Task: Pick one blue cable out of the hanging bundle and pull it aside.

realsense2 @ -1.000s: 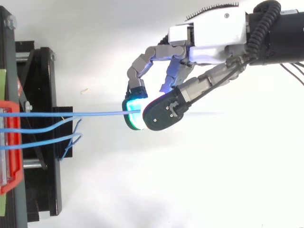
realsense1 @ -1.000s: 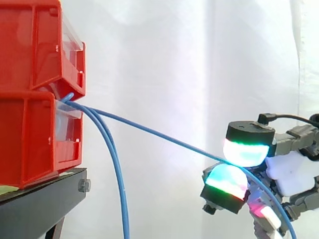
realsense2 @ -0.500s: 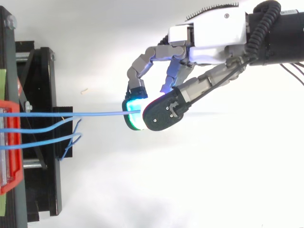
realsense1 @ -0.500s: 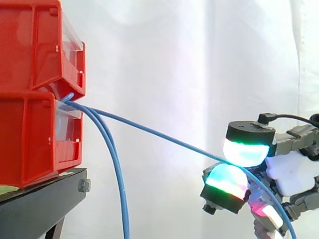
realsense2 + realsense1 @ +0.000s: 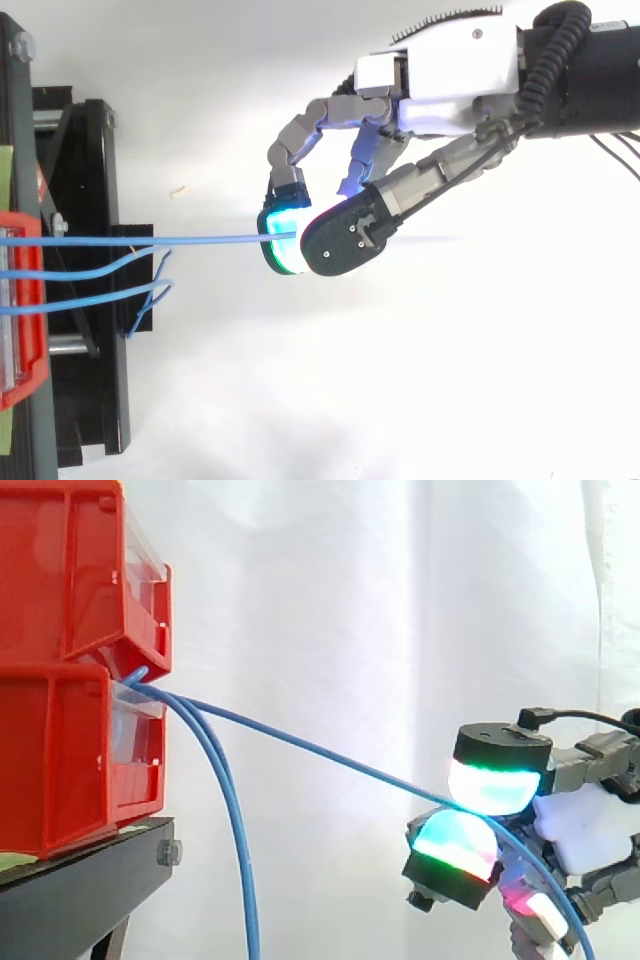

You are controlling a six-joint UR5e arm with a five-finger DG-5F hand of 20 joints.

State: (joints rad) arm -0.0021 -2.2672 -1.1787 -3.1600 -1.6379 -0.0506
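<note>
Contact is on the cable: your hand (image 5: 450, 75) has one blue cable (image 5: 300, 745) pinched between two curled fingertips (image 5: 490, 785), one cyan-green pad pressing from above and another from below in the side view. You can see the other fingers bent loosely behind the pinch, touching nothing. From the pads the pinched cable runs in a nearly straight, taut line away from the hand, rising to the gap between the two stacked red bins (image 5: 60, 760), which sit well apart from the fingertips on the far side from the wrist. Behind the pinch, the same cable passes under the palm and drops toward the lower edge of the side view. You will find the rest of the bundle (image 5: 237, 820), at least two blue cables, leaving that same gap and hanging down close to the bins, clear of the hand and well separated from the cable you hold. Below the bins is the black stand (image 5: 80, 890), and from above the loose cables curl over its edge.
</note>
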